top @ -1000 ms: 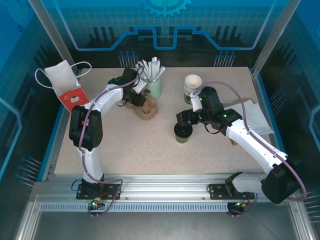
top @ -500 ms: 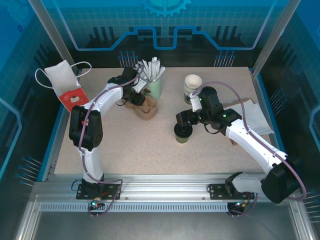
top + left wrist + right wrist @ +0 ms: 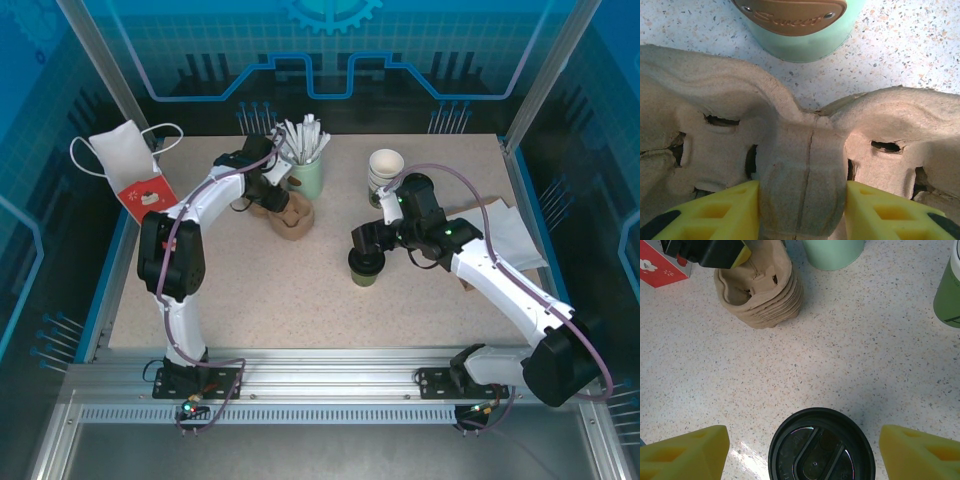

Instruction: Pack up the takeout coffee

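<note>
The takeout coffee [image 3: 366, 266], a dark olive cup with a black lid [image 3: 821, 447], stands on the table right of centre. My right gripper [image 3: 367, 248] hangs over it, open. Its yellow fingers [image 3: 685, 450] stand either side of the lid with a gap on both sides. My left gripper [image 3: 276, 196] is at the back, shut on the middle ridge of the top brown pulp cup carrier [image 3: 805, 165]. Its yellow fingertips [image 3: 730, 212] press both sides of that ridge. The carrier stack [image 3: 293, 216] sits in front of the pale green cup.
A pale green cup of white sticks [image 3: 307, 172] stands right behind the carriers. A stack of white-rimmed cups [image 3: 385, 172] is behind my right gripper. A red-and-white bag [image 3: 135, 172] lies at the back left, white napkins [image 3: 512, 235] at the right edge.
</note>
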Controlling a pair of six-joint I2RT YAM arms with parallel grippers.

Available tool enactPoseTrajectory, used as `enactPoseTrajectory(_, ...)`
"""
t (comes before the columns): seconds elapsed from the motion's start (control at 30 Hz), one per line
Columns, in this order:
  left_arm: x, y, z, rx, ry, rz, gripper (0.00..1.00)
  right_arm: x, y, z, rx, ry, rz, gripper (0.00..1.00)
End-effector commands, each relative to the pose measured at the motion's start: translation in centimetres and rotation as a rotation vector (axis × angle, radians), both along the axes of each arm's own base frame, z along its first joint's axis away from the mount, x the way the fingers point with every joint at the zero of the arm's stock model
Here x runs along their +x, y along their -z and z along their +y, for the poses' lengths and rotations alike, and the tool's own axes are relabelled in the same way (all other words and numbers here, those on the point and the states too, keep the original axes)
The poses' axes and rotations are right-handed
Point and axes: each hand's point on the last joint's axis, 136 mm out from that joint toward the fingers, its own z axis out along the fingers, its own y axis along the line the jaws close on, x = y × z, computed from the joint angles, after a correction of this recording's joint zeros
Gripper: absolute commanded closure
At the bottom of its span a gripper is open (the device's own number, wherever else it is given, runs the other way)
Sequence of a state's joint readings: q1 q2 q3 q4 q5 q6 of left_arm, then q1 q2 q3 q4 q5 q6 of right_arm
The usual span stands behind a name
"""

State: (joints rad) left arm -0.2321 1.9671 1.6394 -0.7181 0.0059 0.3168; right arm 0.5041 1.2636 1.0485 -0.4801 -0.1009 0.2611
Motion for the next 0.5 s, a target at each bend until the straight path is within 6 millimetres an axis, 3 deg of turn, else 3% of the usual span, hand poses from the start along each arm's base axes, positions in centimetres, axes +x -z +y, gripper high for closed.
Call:
enactPoseTrajectory(0.0,-0.10,-1.71,0.48,-0.011,-0.002,-0.007,0.53,-0.46,0.69,0.31,-0.010,-0.008,0.027,0.20)
enactPoseTrajectory(0.47,-0.15,-1.17,0.42,-0.011,0.003,0.024,0.52,-0.69,0.83,0.42,-0.010,-0.010,0.029,0.20)
